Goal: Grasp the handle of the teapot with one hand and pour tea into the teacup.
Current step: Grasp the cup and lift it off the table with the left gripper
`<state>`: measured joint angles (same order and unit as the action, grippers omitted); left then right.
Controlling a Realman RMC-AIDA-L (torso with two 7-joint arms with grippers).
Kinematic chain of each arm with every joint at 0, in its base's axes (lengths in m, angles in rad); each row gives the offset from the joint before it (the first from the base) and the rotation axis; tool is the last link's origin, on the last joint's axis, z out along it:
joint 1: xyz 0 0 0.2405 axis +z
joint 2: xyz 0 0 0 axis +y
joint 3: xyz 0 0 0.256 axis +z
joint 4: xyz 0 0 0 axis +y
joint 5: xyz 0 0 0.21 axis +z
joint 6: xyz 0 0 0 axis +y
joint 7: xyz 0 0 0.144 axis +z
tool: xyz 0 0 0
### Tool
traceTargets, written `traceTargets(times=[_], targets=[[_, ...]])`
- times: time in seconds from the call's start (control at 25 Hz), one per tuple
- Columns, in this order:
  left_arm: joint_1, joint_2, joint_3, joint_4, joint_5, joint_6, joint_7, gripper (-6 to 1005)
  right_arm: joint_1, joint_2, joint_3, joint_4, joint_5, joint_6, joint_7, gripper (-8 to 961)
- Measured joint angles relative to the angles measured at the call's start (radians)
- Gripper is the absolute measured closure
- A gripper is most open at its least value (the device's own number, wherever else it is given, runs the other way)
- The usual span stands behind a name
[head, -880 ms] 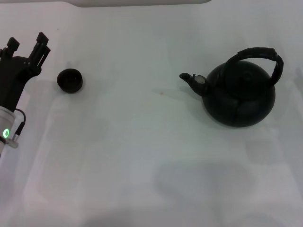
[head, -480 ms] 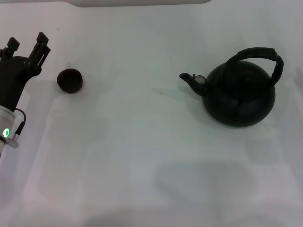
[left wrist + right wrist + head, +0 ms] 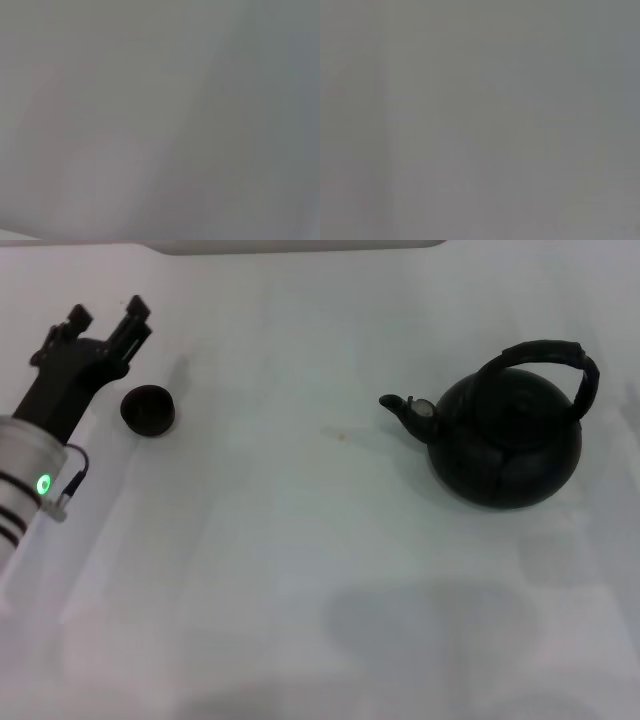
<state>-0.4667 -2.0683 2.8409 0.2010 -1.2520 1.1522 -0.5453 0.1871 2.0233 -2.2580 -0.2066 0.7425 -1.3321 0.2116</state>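
Left gripper (image 3: 103, 323): black two-fingered pincer on a silver arm with a green light, fingers spread apart and holding nothing, just beside the cup on its far left side.
Teacup (image 3: 148, 409): tiny round black handleless cup, upright on the white table (image 3: 300, 570).
Teapot (image 3: 505, 438): large round matte-black pot, well apart on the right, short spout pointing left toward the cup.
Handle (image 3: 553, 352): thick black ribbed arch, raised over the pot, untouched.
Right gripper: out of sight.

Bare table (image 3: 300, 540) between teacup (image 3: 148, 409) and teapot (image 3: 505, 440); nothing blocks.
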Motion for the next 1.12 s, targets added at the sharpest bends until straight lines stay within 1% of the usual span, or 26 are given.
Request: traceTargets(times=[0.12,0.24,0.28,0.44,0.48,0.68,0.72,0.76,0.8,0.96,1.12], targets=[[-0.065,0.002,0.0,-0.058,0.059,-0.052,-0.076,138,0.0,0.0,0.0,0.002,0.0,0.001,0.0,77],[-0.16,0.002,0.0,-0.185,0.188,-0.11,-0.265,138,0.0,0.0,0.0,0.005,0.0,0.004,0.0,77],[-0.16,0.002,0.0,-0.185,0.188,-0.11,-0.265,138,0.0,0.0,0.0,0.005,0.0,0.006,0.0,78],[-0.254,0.002,0.001,-0.309,0.353,-0.156,-0.437,138,0.0,0.0,0.0,0.007,0.0,0.016,0.0,78],[-0.282,0.002,0.002,-0.347,0.414,-0.16,-0.499,137,0.001,0.0,0.0,0.007,0.0,0.019,0.0,78],[-0.391,0.002,0.003,-0.504,0.675,-0.153,-0.751,137,0.006,-0.001,0.0,0.007,0.0,0.04,0.0,78],[-0.416,0.002,0.003,-0.54,0.745,-0.146,-0.806,137,0.007,-0.002,0.0,0.007,0.0,0.043,0.0,78],[-0.459,0.002,0.004,-0.596,0.844,-0.124,-0.884,137,0.009,-0.002,0.0,0.008,0.001,0.048,0.0,78],[-0.459,0.002,0.004,-0.596,0.844,-0.124,-0.884,137,0.009,-0.002,0.0,0.008,0.001,0.048,0.0,78],[-0.532,0.002,0.004,-0.682,1.012,-0.065,-1.008,138,0.014,-0.003,0.0,0.009,0.01,0.052,0.0,78],[-0.582,0.002,0.005,-0.73,1.162,-0.039,-1.093,138,0.019,-0.005,0.0,0.009,0.014,0.056,0.0,78]])
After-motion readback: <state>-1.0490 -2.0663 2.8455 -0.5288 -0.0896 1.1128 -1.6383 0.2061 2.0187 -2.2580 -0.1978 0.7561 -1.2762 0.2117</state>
